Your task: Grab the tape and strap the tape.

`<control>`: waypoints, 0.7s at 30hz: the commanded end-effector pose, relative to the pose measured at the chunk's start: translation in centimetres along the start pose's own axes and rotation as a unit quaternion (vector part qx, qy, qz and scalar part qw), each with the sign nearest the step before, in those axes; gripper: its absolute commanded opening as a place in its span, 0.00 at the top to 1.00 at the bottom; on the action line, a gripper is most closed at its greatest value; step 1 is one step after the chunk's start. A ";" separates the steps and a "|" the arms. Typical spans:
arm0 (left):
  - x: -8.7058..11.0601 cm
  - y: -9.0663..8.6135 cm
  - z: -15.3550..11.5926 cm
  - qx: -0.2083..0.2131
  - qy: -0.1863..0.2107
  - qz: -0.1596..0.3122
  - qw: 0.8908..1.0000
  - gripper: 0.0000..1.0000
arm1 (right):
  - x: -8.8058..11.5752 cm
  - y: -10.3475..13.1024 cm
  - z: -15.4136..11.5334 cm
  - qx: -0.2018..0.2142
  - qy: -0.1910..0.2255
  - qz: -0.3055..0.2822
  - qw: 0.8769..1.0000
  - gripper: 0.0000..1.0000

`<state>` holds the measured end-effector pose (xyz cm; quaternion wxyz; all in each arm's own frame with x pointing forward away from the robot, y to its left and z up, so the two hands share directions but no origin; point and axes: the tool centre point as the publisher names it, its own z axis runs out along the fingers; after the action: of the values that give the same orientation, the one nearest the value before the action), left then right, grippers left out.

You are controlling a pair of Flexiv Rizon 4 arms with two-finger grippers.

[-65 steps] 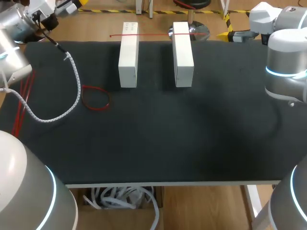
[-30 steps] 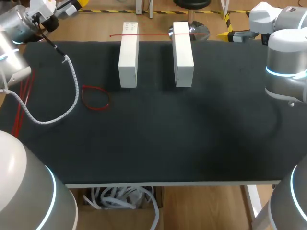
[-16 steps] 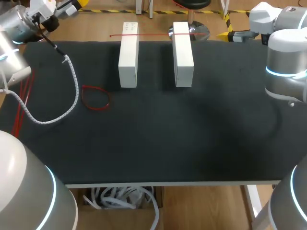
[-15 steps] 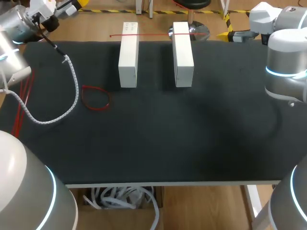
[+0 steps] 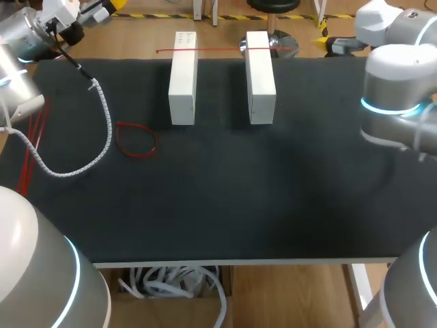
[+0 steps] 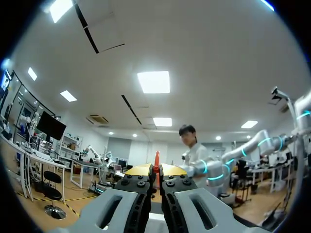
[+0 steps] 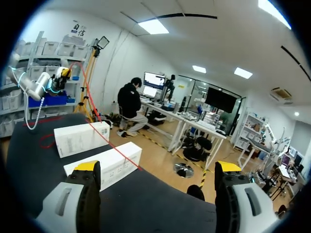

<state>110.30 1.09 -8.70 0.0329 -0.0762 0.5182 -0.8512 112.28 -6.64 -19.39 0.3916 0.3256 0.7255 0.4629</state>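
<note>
A thin red tape (image 5: 218, 49) lies straight across the far ends of two white blocks (image 5: 183, 76) (image 5: 260, 75); in the right wrist view the tape (image 7: 119, 148) crosses both blocks ahead of my right gripper. A red loop (image 5: 135, 139) lies on the black table left of the blocks. My left gripper (image 5: 108, 6) is high at the far left corner. In its own view the left gripper (image 6: 156, 169) is shut, with a red strip (image 6: 156, 159) pinched between the yellow tips. My right gripper (image 7: 158, 171) stands wide open over the table's far right, nothing between its fingers.
A white spiral-wrapped cable (image 5: 107, 130) from my left arm curves over the left part of the black table (image 5: 225, 198). Red strands (image 5: 29, 154) hang along the table's left edge. My right arm (image 5: 396, 75) stands over the far right corner.
My right arm has shifted left, further over the table's far right corner. The left arm, the tape, the blocks and the loop have not moved.
</note>
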 end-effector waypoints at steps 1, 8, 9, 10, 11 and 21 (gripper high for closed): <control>-0.2 0.1 -0.1 0.001 0.002 0.000 1.000 1.00 | 1.3 -0.9 -0.1 -0.106 -0.157 -0.020 0.982 0.00; -0.2 0.1 -0.1 0.001 0.002 0.000 1.000 1.00 | 1.8 -0.2 -0.6 -0.127 -0.161 0.017 0.979 0.00; -0.2 0.1 -0.1 0.001 0.002 0.000 1.000 1.00 | 1.9 0.0 -0.6 -0.128 -0.143 0.029 0.981 0.00; -0.2 0.1 -0.1 0.001 0.002 0.000 1.000 1.00 | 2.1 0.5 -0.7 -0.117 -0.087 0.094 0.985 0.00; -0.2 0.1 -0.1 0.001 0.002 0.000 1.000 1.00 | 1.9 0.9 -0.6 -0.091 -0.027 0.172 0.981 0.00; -0.2 0.1 -0.1 0.001 0.002 0.000 1.000 1.00 | 1.9 0.9 -0.6 -0.091 -0.027 0.172 0.981 0.00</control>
<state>110.30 1.09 -8.70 0.0329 -0.0761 0.5182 -0.8513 111.14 -3.84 -19.16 0.3976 0.4397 0.5846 0.5539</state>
